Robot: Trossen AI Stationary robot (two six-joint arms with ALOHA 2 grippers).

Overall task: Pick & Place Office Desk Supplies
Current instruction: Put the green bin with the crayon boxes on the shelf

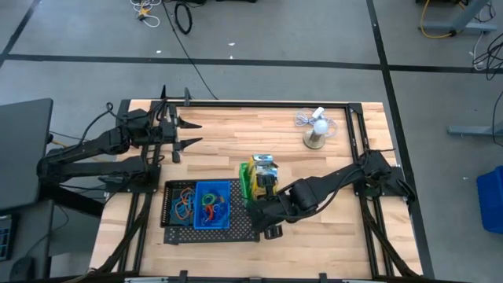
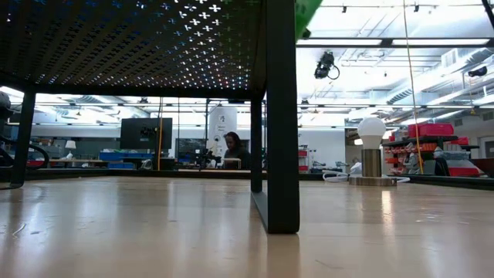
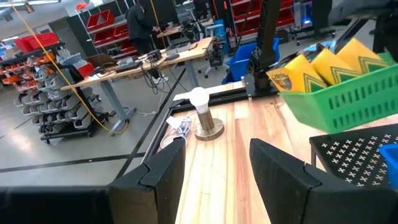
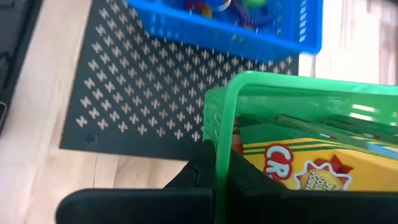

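Note:
A green bin (image 1: 258, 179) holding yellow crayon boxes (image 3: 317, 65) hangs over the right edge of the black mesh tray (image 1: 236, 229), with my right gripper (image 1: 264, 200) shut on it. In the left wrist view the green bin (image 3: 348, 93) floats tilted above the tray. A blue bin (image 1: 211, 204) with coloured rubber-band loops stands on the tray, and more loops (image 1: 181, 207) lie to its left. My left gripper (image 1: 179, 130) waits open at the far left, pointing level toward the table's right. My right gripper pinches the green bin's wall at its rim (image 4: 220, 149), one finger inside by the crayon box (image 4: 311, 169) and one outside. The fingers slant down from the table's right and near side. The bin is lifted clear of the tray and tilted.
A white bulb lamp on a round base (image 1: 316, 130) stands at the far right, its cord coiled beside it. The mesh tray stands on black legs (image 2: 282, 116). Bare wood lies between the lamp and the tray and along the table's near edge.

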